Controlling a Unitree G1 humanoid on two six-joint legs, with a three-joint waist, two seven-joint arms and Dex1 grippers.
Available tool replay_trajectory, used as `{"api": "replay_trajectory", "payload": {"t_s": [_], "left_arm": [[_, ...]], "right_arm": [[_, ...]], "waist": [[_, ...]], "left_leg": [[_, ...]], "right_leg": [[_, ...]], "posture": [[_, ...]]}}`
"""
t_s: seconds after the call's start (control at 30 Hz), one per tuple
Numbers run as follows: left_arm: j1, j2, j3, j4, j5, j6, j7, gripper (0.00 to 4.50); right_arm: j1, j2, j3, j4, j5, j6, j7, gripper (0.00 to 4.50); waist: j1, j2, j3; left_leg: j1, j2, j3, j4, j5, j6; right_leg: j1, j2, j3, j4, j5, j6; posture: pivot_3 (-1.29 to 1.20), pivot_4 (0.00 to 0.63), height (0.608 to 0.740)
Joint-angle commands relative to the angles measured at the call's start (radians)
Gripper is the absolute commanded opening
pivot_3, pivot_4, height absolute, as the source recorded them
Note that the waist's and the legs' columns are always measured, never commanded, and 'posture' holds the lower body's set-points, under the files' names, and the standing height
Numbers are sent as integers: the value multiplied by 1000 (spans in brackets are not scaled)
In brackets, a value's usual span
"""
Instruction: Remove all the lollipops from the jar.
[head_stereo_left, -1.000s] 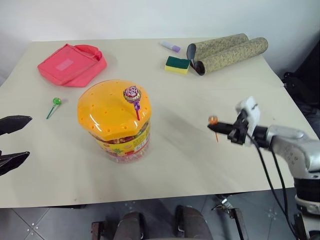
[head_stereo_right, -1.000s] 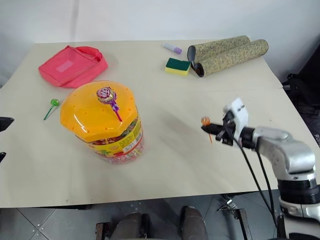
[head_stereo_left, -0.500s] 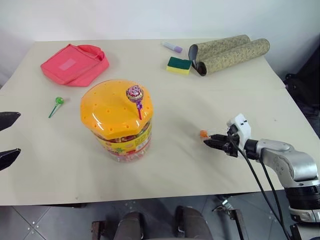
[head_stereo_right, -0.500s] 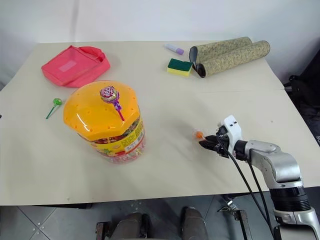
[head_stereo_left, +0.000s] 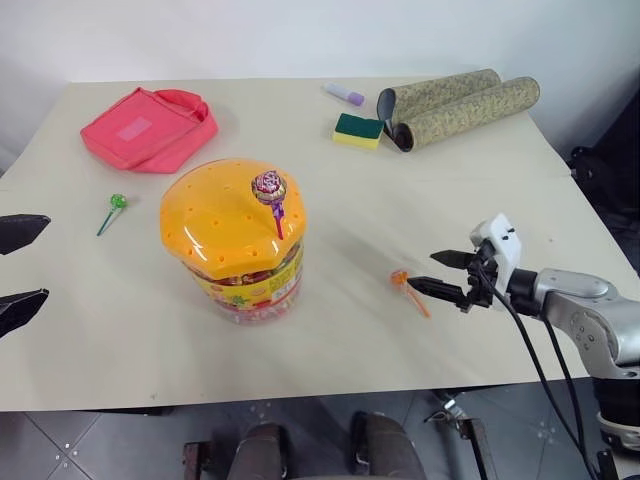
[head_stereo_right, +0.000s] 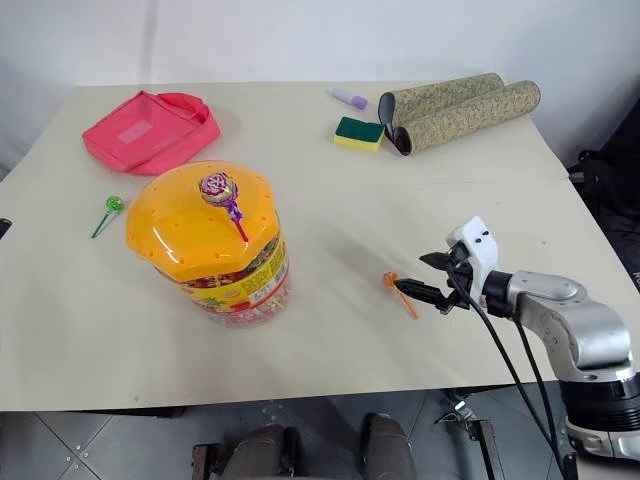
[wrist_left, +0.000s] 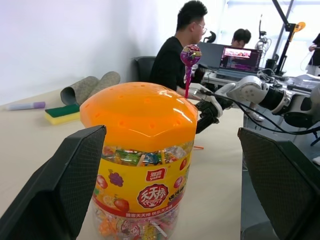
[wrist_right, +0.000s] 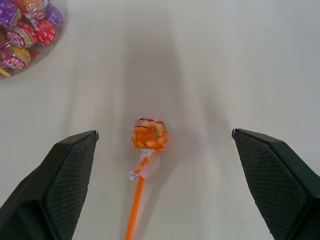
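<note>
The jar (head_stereo_left: 240, 245) stands on the table with its orange domed lid (head_stereo_left: 228, 215) on. One lollipop with a pink-red stick (head_stereo_left: 268, 190) stands upright in a lid hole. An orange-stick lollipop (head_stereo_left: 403, 283) lies flat on the table right of the jar, also seen as the orange lollipop (wrist_right: 149, 136). A green-stick lollipop (head_stereo_left: 114, 207) lies left of the jar. My right gripper (head_stereo_left: 440, 272) is open just right of the orange lollipop, apart from it. My left gripper (head_stereo_left: 18, 270) is open at the left edge, empty, facing the jar (wrist_left: 142, 165).
A pink pouch (head_stereo_left: 148, 127) lies at the back left. A green-yellow sponge (head_stereo_left: 357, 130), a purple marker (head_stereo_left: 342, 94) and two patterned rolls (head_stereo_left: 460, 104) sit at the back right. Seated people and desks show behind the table in the left wrist view.
My right gripper has opened and let go of the orange-stick lollipop, which now lies on the table. The gripper drew back slightly to the right. The left gripper stayed put.
</note>
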Motion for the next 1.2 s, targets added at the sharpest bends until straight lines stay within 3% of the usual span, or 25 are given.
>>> {"api": "replay_trajectory", "payload": {"t_s": [0.03,0.33,0.6,0.97,1.2], "left_arm": [[-30,28,-11,23,-1,-10,-9,4500],[-93,43,-68,62,16,-20,-19,4500],[-101,29,-71,49,15,-23,-10,4500],[-71,16,-38,17,8,-26,11,4500],[-63,5,-30,0,5,-28,25,4500]], "right_arm": [[-51,-43,-78,-107,83,8,42,4485],[-351,-17,-13,-173,227,102,36,4485],[-586,189,151,-133,210,32,46,4485],[-685,266,275,-49,172,-107,261,4485],[-732,343,314,21,138,-162,308,4485]], "waist": [[0,0,0],[-3,0,0],[-5,0,0],[-6,-1,0],[-7,-1,0]], "left_leg": [[0,0,0,0,0,0],[0,3,1,0,-1,-1],[0,3,2,0,-1,-1],[0,4,2,0,-1,-1],[0,4,2,0,-1,-1]], "right_leg": [[0,0,0,0,0,0],[-1,3,1,0,0,-1],[-2,4,1,0,0,-1],[-2,4,1,0,0,-1],[-2,4,1,0,0,-1]], "posture": [[0,150,740],[0,150,740],[0,150,740],[0,150,740],[0,150,740]]}}
